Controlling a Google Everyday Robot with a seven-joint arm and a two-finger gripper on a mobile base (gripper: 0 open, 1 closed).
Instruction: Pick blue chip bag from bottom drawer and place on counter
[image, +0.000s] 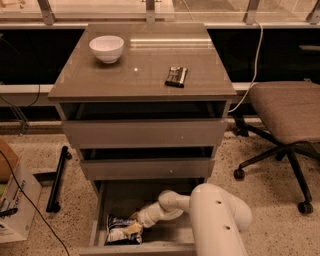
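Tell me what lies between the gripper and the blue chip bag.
Nothing. In the camera view the gripper sits inside the bottom drawer, right against the edge of the blue chip bag; no other thing shows between them.

Rounded white arm (216, 212), dark holes, tan pincer (133, 228) inside the bottom drawer (125, 196)
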